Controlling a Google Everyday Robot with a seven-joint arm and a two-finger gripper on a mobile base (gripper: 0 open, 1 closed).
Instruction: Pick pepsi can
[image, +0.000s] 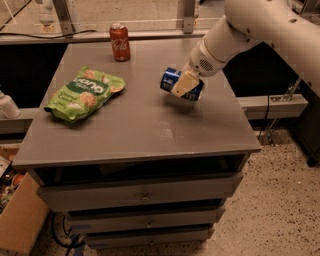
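Note:
The pepsi can (172, 80) is blue with a silver end and lies on its side in my gripper (183, 85), held a little above the right part of the grey table top (140, 125). The gripper's cream-coloured fingers (182, 83) are shut across the can's middle. My white arm reaches in from the upper right.
A red cola can (120, 41) stands upright at the table's far edge. A green snack bag (84, 93) lies on the left side of the table. Drawers sit under the top. A cardboard box (17, 215) stands on the floor at lower left.

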